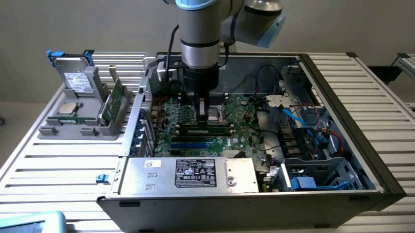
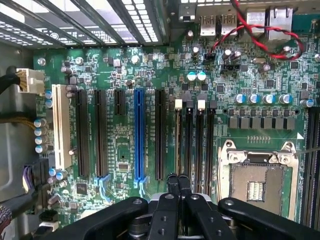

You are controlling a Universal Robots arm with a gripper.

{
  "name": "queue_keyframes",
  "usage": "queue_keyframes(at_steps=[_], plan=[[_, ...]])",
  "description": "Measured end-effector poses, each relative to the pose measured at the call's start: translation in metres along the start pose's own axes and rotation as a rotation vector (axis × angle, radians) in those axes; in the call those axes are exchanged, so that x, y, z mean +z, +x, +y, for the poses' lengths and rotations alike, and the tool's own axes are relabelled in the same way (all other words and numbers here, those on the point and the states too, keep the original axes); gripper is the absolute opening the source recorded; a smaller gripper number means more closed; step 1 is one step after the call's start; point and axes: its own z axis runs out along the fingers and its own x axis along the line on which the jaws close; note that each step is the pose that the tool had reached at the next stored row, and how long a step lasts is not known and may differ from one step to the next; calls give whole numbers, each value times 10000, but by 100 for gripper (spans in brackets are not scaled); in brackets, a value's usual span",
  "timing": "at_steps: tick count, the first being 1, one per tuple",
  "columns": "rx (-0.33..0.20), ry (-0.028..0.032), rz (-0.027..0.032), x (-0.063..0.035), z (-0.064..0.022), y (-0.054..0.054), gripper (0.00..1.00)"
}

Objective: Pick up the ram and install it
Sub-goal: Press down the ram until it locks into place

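The ram (image 2: 178, 145) is hard to read. In the wrist view it shows edge-on, as 1 thin pale line running along the memory slot that lies closest to the long black expansion slots. Its chips and green face are hidden at this angle. Its near end disappears under the gripper (image 2: 178, 179), and how deep it sits in the slot cannot be told. The white clip (image 2: 178, 104) at the slot's far end stands just beyond the stick's tip.

In the exterior view the ram (image 1: 219, 128) is a dark, narrow strip across the motherboard. Its middle is covered by the gripper (image 1: 206, 121), which comes straight down on it.

The jaws are drawn together, with the 2 black fingertips (image 2: 173, 182) pinched on the stick's upper edge.

3 more black memory slots (image 2: 200, 145) run parallel beside the ram, all without sticks. Beyond them the open CPU socket (image 2: 260, 182) is partly cut off by the gripper body. On the other side lie a blue expansion slot (image 2: 139, 135) and a white one (image 2: 62, 125).

The computer case (image 1: 337, 87) lies open on a slatted table (image 1: 65, 165), with its power supply (image 1: 194, 172) toward the camera. To the exterior view's left, a grey holder (image 1: 81, 116) carries a broader green card (image 1: 115, 102).
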Motion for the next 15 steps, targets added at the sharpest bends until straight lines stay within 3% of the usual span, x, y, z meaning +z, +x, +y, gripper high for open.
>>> queue_keyframes(at_steps=[15], plan=[[-2, -4, 6, 60, 40, -22, 11]])
